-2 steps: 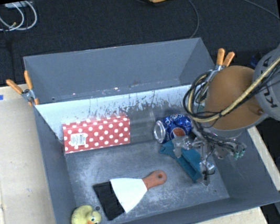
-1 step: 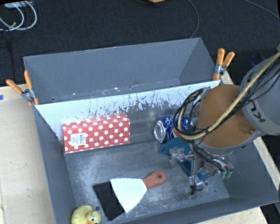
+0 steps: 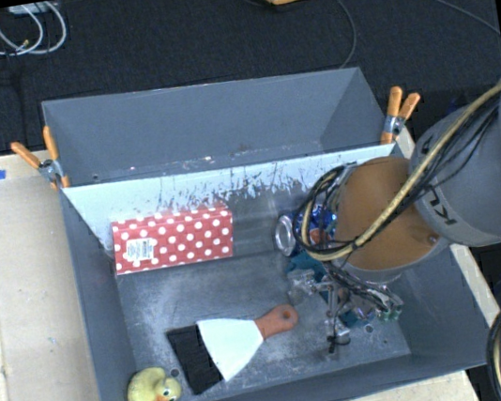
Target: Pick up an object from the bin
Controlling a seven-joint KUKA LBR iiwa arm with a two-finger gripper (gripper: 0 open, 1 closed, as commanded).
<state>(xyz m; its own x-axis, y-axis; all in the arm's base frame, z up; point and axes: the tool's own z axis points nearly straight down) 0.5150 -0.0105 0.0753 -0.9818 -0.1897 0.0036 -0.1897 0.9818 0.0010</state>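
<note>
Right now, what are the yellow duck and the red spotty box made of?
The yellow duck looks like rubber or plastic: smooth, rounded, one even colour. The red spotty box looks like printed cardboard or paper wrap, matte, with flat faces, sharp edges and a white label. I can't be certain of either.

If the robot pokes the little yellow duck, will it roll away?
The duck looks rounded and smooth, so it may wobble or slide when poked. It looks like a soft bath toy, so it is probably light and squashy. It sits in a corner of the bin, so the walls would likely stop it going far.
</note>
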